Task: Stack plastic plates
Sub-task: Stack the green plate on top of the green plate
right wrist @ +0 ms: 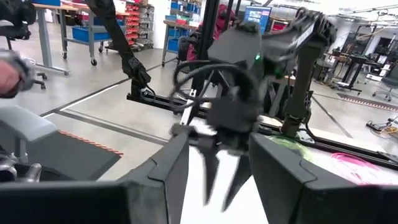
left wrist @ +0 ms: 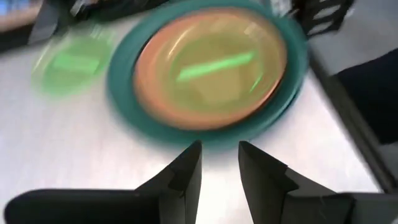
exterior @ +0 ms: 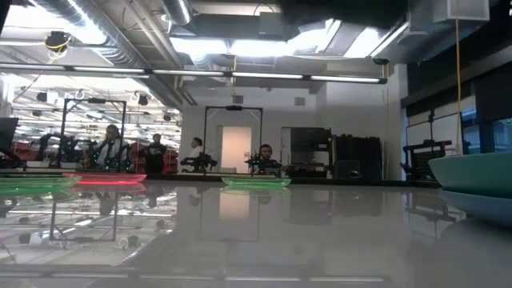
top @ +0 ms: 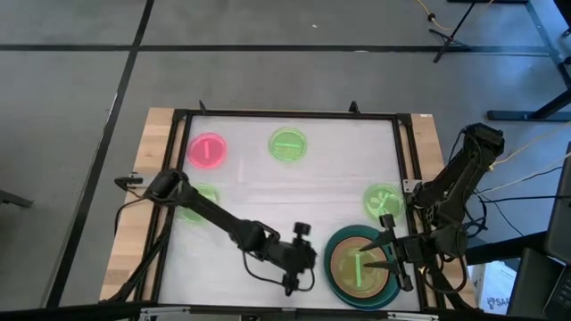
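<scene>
Stack near the front right: green plate on orange on teal. Left gripper just beside its rim, fingers apart and empty. Right gripper over the far rim, parted. Loose green plate nearest the right arm.

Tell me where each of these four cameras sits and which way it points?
High view: overhead, straight down on the table, both arms, left tool, right tool.
Low view: tabletop height, looking across into the room; no arm visible.
Left wrist view: past its own open fingers at the plate stack.
Right wrist view: facing the left arm.
Shared: the high and left wrist views both show the stack.
</scene>
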You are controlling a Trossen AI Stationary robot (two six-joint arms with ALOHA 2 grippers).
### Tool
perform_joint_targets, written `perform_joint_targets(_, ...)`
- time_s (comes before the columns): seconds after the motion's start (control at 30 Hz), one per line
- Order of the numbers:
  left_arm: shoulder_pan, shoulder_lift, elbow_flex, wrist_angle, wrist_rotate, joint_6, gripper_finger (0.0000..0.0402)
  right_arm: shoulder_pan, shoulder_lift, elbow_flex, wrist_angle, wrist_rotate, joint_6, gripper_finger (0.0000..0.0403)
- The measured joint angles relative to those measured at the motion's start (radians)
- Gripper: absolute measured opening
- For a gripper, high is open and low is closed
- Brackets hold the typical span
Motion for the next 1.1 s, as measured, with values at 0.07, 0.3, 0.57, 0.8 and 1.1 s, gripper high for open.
perform_joint_targets(0.07,0.000,-0.037,0.000,-0.126,-0.022,-0.080,0.0100,0.000,0.000,0.000,0.000,0.000,0.001,0.0161)
perform_joint_targets(0.3,-0.013,-0.100,0.001,-0.534,-0.067,-0.392,0.0100,0.000,0.000,0.000,0.003,0.010,-0.007,0.0161)
perform_joint_targets(0.57,-0.051,-0.105,0.000,-0.837,-0.174,-0.591,0.0100,-0.001,0.000,0.000,-0.017,0.026,-0.009,0.0161)
perform_joint_targets(0.8,-0.090,-0.193,-0.053,-1.034,-0.305,-0.789,0.0100,-0.001,0.000,0.000,-0.020,0.026,-0.007,0.0161)
perform_joint_targets(1.1,-0.116,-0.494,-0.427,-1.020,-0.281,-1.233,0.0100,-0.001,0.000,0.000,-0.033,0.049,-0.003,0.0161)
